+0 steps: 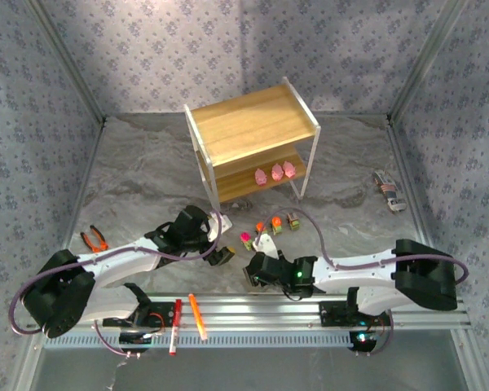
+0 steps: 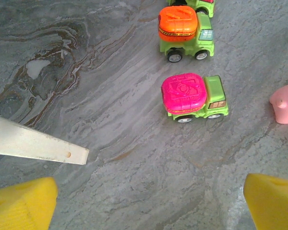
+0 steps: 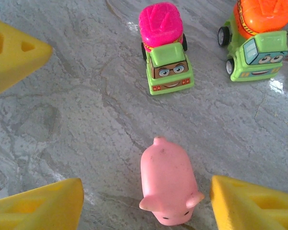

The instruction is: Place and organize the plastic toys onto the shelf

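No readable text, brand or number anywhere. Orange-topped truck [image 2: 185,29]: band across drum carries dark marks, possibly lettering, too blurred to read. Magenta-topped truck [image 2: 192,98]: raised pattern on top, no letters made out.

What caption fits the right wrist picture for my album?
Open right gripper straddles a pink toy animal, with a pink-topped truck and an orange-topped truck beyond.

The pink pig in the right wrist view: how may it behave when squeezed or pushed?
The pink pig looks rounded and smooth, so it may slip out of a pinch. It shows no wheels, unlike the magenta-topped truck beyond it, so a push should probably slide it, not roll it.
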Controlling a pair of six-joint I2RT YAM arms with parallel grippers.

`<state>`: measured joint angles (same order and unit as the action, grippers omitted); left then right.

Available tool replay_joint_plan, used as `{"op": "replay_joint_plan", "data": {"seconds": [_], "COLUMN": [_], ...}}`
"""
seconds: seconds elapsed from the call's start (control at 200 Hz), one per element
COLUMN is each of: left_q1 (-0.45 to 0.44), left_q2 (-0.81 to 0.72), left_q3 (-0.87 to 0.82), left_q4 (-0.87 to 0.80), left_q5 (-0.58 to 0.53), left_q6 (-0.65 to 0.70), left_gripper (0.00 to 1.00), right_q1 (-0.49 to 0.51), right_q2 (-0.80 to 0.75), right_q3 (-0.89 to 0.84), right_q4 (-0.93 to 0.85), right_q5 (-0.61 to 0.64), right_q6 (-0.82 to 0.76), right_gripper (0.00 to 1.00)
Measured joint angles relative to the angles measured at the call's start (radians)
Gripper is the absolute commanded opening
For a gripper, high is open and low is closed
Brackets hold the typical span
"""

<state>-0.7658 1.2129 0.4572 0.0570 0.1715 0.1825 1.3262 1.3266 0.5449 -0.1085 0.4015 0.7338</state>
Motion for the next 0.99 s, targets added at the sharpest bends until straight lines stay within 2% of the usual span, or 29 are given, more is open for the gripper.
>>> {"op": "replay_joint_plan", "data": {"seconds": [0.994], "left_q1": [0.0], "left_q2": [0.0], "left_q3": [0.0], "left_q4": [0.0], "left_q5": [0.0], "left_q6": [0.0], "left_gripper": [0.99], "right_q1": [0.024], "right_q2": [0.028], "right_q3": [-0.065], "right_q4": [0.074], "right_q5": [0.047], "right_q6": [0.011], "right_gripper": [0.57]}}
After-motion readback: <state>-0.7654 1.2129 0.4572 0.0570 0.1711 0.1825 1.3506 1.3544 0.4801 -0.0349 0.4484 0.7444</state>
